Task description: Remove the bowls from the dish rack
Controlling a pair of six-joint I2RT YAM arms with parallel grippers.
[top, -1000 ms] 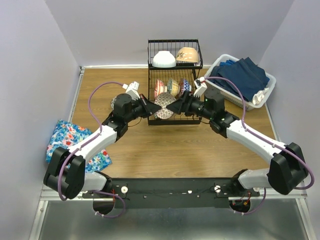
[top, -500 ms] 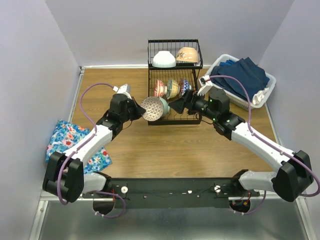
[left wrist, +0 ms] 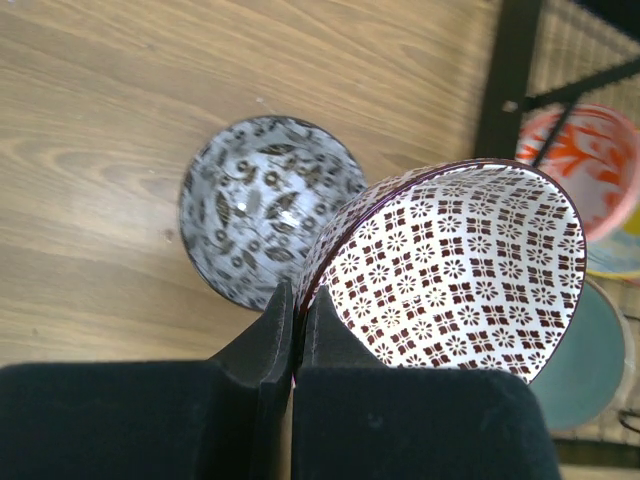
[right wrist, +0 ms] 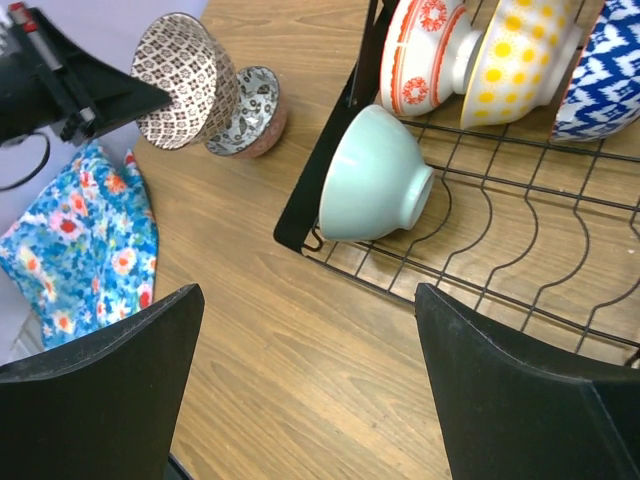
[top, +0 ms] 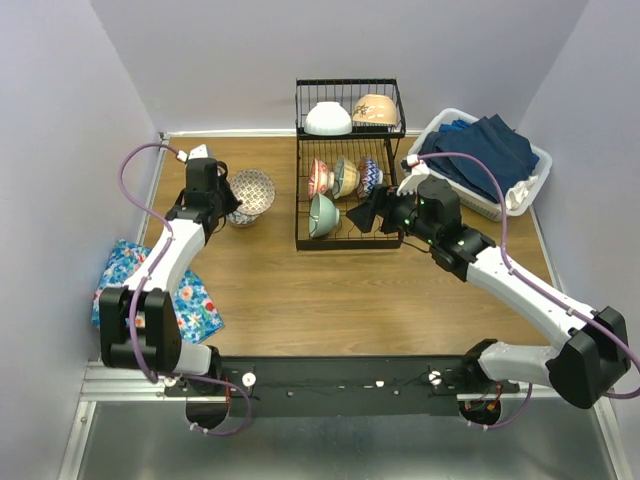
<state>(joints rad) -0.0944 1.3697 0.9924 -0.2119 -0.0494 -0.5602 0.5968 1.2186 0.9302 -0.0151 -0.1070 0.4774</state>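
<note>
My left gripper (left wrist: pixel 297 295) is shut on the rim of a brown-and-white patterned bowl (left wrist: pixel 460 270), holding it tilted just above a grey floral bowl (left wrist: pixel 265 205) that sits on the table left of the dish rack (top: pixel 300 215). My right gripper (right wrist: pixel 307 295) hangs open and empty over the front right part of the rack's lower tray, with a mint-green bowl (right wrist: pixel 375 180) just ahead on its side. Red-patterned (right wrist: pixel 425 50), yellow-dotted (right wrist: pixel 515 55) and blue-zigzag (right wrist: pixel 610 70) bowls stand in the lower tray. A white bowl (top: pixel 328 119) and a beige bowl (top: pixel 374 109) sit on the upper shelf.
A white basket of blue cloths (top: pixel 490 150) stands right of the rack. A floral cloth (top: pixel 150 285) lies at the table's left edge, beside the left arm. Walls close in at the left, back and right.
The left arm swung left, carrying the patterned bowl from the rack's front to above the grey floral bowl. The right gripper let go of that bowl, opened wide and drew back slightly.
</note>
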